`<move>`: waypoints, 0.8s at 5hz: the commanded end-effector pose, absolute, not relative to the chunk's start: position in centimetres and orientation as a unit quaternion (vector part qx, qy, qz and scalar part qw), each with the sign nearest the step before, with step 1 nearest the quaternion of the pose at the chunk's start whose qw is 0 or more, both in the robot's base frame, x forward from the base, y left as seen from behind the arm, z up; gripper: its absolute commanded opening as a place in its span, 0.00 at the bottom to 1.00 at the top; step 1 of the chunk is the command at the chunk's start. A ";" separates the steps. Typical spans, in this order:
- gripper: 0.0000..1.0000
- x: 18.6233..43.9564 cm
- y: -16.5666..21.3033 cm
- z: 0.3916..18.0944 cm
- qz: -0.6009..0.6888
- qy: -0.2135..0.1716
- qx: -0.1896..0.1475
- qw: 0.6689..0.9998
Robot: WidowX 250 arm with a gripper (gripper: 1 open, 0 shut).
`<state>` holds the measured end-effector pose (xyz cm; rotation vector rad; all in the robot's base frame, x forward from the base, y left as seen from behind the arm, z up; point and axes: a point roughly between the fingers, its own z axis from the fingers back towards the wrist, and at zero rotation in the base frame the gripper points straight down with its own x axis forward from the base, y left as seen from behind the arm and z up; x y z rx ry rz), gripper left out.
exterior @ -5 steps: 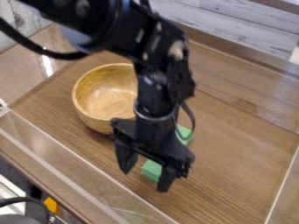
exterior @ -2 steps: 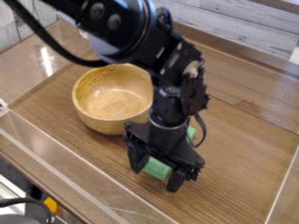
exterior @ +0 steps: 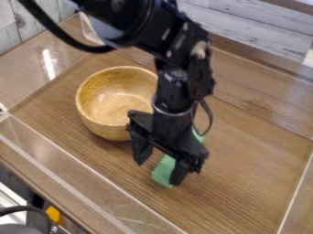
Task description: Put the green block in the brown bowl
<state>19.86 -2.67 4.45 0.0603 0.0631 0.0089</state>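
Note:
The green block (exterior: 167, 171) lies flat on the wooden table, right of the bowl and near the front. Most of it is hidden behind the gripper; only its near end and a sliver by the arm show. My gripper (exterior: 164, 158) points straight down over it, open, with its black fingers (exterior: 142, 146) standing either side of the block. I cannot tell whether the fingers touch it. The brown bowl (exterior: 113, 101) sits just left of the arm and holds nothing.
The brown wooden table (exterior: 251, 128) has a raised clear edge along its front and left (exterior: 73, 174). A pale plank wall (exterior: 257, 27) runs behind. The black arm (exterior: 146, 32) reaches in from the upper left, over the bowl's far rim.
The gripper has shifted a little away from the camera along the block and stayed open. The arm leans no further over the bowl. The block lies where it was.

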 end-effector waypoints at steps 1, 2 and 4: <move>1.00 21.0 -2.0 6.1 0.016 -0.003 0.026 1.000; 1.00 21.5 -2.1 5.1 0.018 -0.008 0.023 1.000; 1.00 21.7 -1.8 2.7 0.001 -0.011 0.021 1.000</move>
